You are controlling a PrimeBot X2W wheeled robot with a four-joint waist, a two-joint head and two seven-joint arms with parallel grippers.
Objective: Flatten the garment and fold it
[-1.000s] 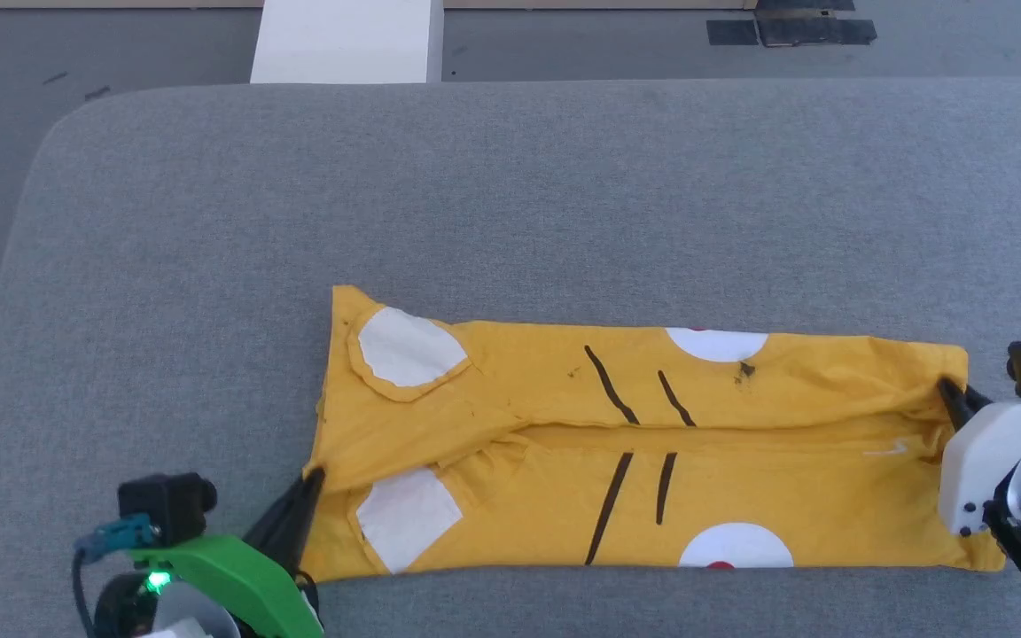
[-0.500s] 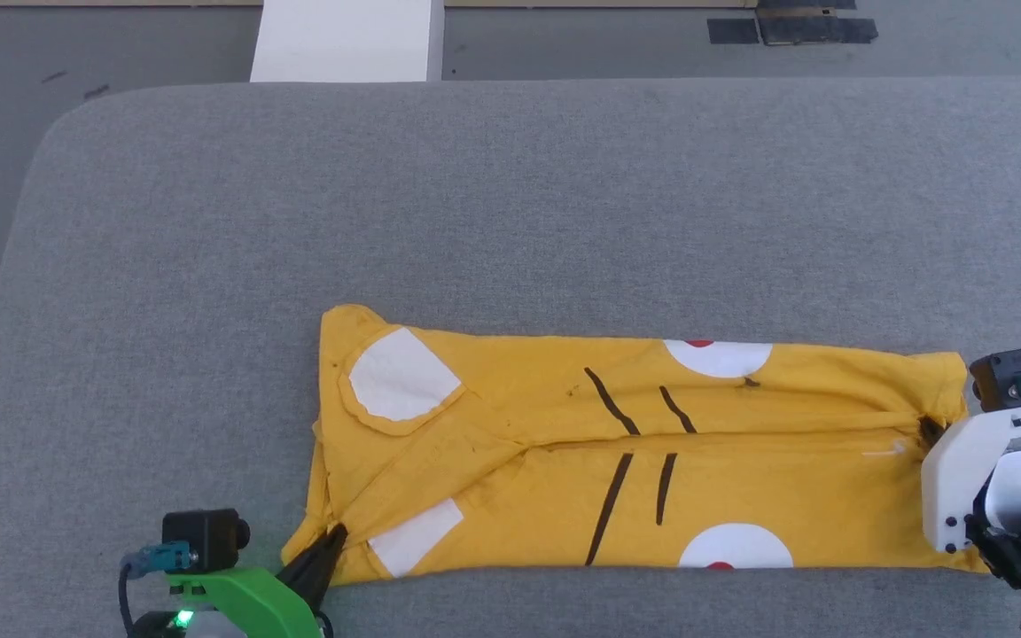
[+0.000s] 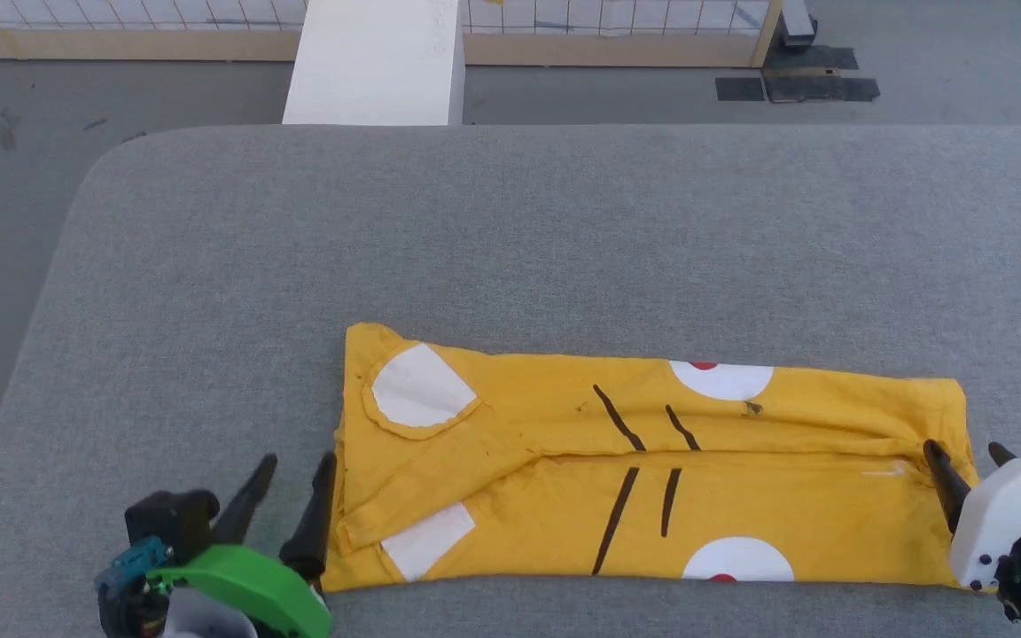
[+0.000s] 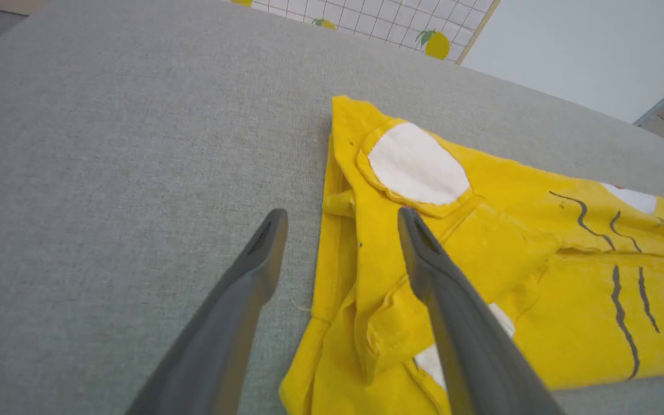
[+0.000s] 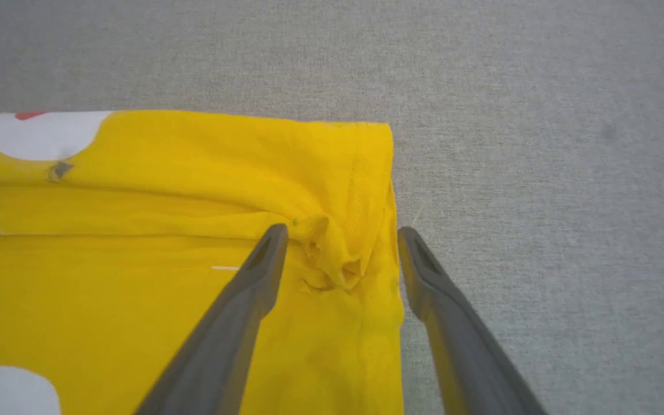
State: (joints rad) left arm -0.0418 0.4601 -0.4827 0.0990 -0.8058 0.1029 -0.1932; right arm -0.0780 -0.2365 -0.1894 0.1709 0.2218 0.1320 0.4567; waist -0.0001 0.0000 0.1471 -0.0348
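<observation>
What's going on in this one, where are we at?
A two-armed robot is folding a yellow T-shirt on a grey padded table. The shirt lies as a long strip, printed side up, with both long sides folded in to meet along the middle. The left claw and right claw sit at its two short ends, both open, gripping nothing. No crosswise fold has been made yet.

The desk [image 3: 510, 230] is big and grey. Its top is soft cloth, and its far left corner is round. A yellow shirt [image 3: 794, 505] lies flat on it, close to the near edge. The shirt is folded into a long strip from left to right. White patches, black lines and a bit of red show on top.
</observation>
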